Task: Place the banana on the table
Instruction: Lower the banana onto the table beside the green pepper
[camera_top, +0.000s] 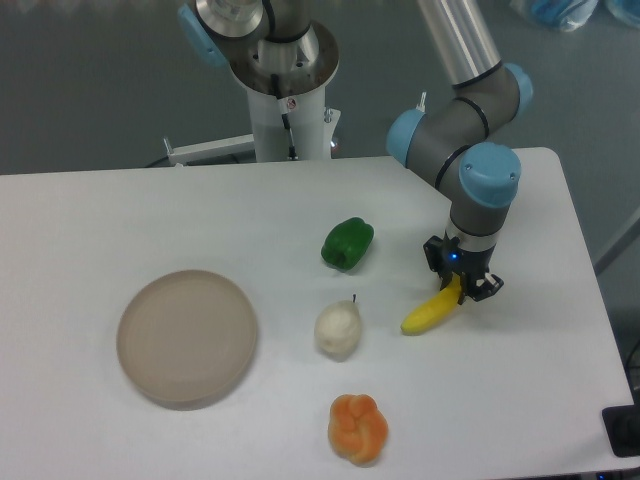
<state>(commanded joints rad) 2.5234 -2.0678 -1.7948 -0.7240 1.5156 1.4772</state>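
The banana is being pinched at its far end by the gripper, low over the table, right of the pear. Risk being noted: released tilted, it may roll toward the pear.

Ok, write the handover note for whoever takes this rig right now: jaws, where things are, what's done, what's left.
Gripper: down low at the right side of the table, jaws around the upper end of the banana; whether they are clamped or just released cannot be told.
Banana: lower end appears to rest on the table, right of the pear, below and right of the green pepper. The plate is bare, far left; the orange fruit sits near the front edge.
Done: banana brought down to the tabletop.
Left: confirm release, open the jaws, lift clear without dragging the banana.
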